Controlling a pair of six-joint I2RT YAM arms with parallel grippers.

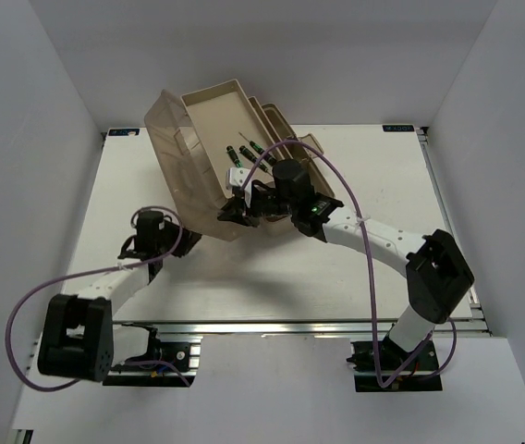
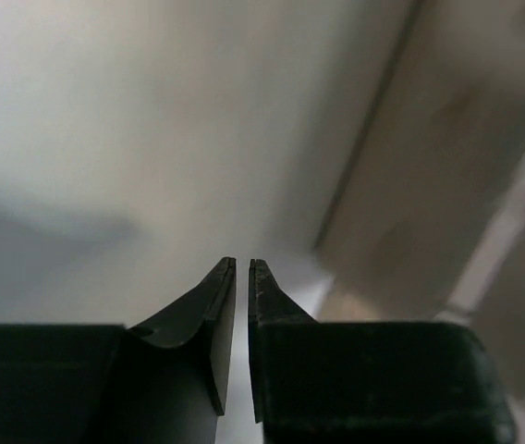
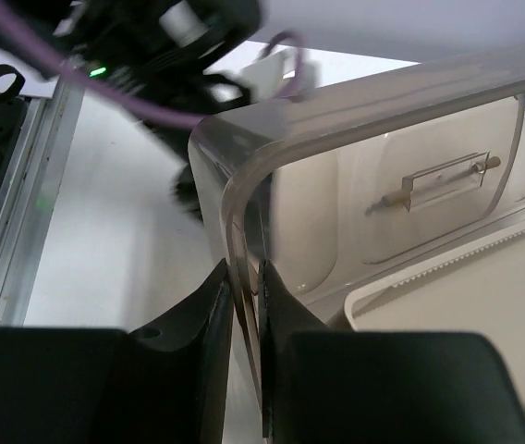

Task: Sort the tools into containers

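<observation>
overhead looks down, wrist views close, perhaps sharing lid (image 3: 336, 102)

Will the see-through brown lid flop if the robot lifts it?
Probably stiff: the lid holds its moulded curve where the right gripper pinches its thin wall. Likely light, being thin. It looks glossy, so may slip.

We see the white table (image 1: 272, 277) bearing the beige toolbox (image 1: 207, 116), which stands ahead of the right claw (image 3: 247, 277), its lid (image 3: 355, 120) edge between that claw's fingers (image 3: 202, 314).
</observation>
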